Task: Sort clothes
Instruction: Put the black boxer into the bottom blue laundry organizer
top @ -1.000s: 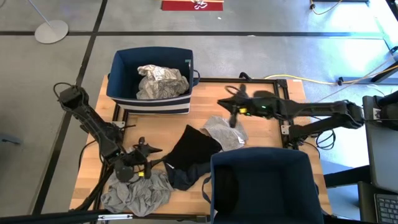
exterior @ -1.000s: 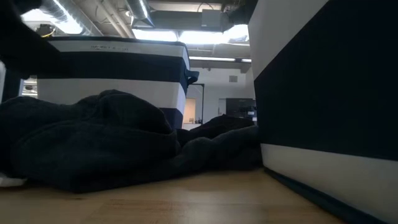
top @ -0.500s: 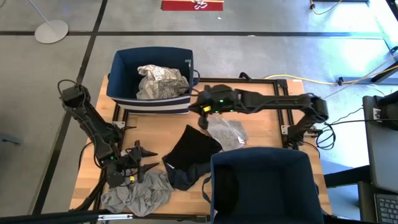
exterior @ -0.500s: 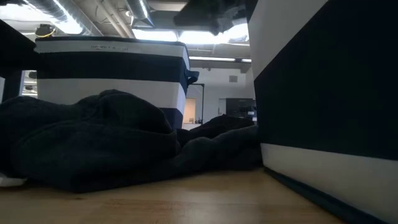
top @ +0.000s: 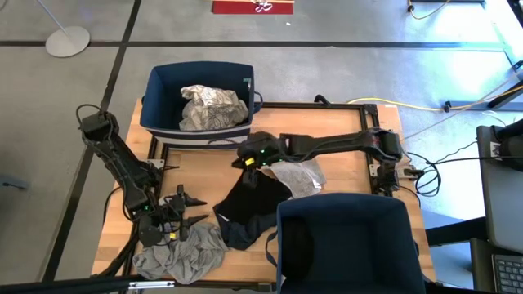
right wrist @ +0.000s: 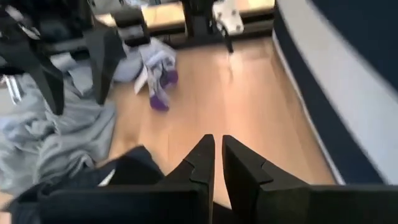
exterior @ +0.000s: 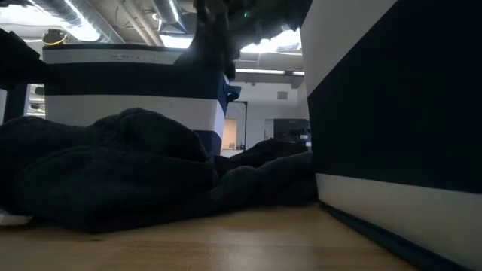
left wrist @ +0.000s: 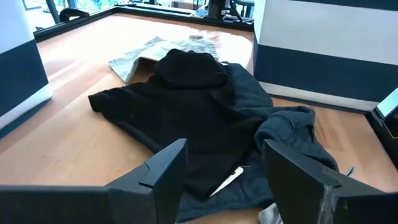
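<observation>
High view: table w/ two navy bins, far bin (top: 157, 102) holding a white patterned garment (top: 211, 107), near bin (top: 343, 214) at the near-right edge. Black garment (top: 249, 200) lies mid-table, a light grey one (top: 298, 174) just right of it, a grey one (top: 181, 255) at near-left. Right gripper (top: 248, 161) hangs over the black garment's far edge; left gripper (top: 189, 210) sits just left of it, above the grey heap.

Low view: dark fabric mound (exterior: 120, 169) slumps flat on the wood, far bin behind, near bin wall at right. Right arm only a dark shape up top.

Left wrist: fingers (left wrist: 163, 171) part open, nothing btwn them; black garment (left wrist: 186, 106) ahead, rumpled, w/ raised folds.

Right wrist: fingers (right wrist: 200, 163) nearly touching, empty, above bare wood by the garment's edge (right wrist: 106, 177).

Handling, my read: soft, light, limp; it'll drape and drag, may snag neighbours. Best pinch a raised fold near the middle, not a flat edge.
</observation>
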Controlling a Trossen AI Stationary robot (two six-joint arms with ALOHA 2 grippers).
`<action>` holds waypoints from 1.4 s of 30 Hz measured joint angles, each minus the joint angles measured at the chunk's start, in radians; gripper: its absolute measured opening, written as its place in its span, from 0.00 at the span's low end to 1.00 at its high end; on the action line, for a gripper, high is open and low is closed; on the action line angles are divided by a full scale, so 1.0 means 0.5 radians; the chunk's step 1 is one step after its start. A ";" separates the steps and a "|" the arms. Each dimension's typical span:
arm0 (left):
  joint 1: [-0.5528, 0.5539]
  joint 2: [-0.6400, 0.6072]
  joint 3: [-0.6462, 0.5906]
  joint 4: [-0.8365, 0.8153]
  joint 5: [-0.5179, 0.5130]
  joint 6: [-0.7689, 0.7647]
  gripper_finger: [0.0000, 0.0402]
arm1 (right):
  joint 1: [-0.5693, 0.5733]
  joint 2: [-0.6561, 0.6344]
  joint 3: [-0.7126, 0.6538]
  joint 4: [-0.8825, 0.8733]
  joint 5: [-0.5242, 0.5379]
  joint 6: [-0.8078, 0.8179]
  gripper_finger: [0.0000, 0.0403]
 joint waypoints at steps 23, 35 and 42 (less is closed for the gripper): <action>0.001 0.000 0.001 -0.063 0.014 -0.011 0.49 | 0.120 0.367 -0.002 -0.322 -0.361 -0.192 0.42; 0.001 0.000 0.002 -0.062 0.014 -0.015 0.49 | 0.182 0.477 -0.004 -0.500 -0.017 -0.312 0.64; 0.001 0.000 0.002 -0.062 0.014 -0.016 0.49 | 0.183 0.493 -0.002 -0.404 0.044 -0.310 0.50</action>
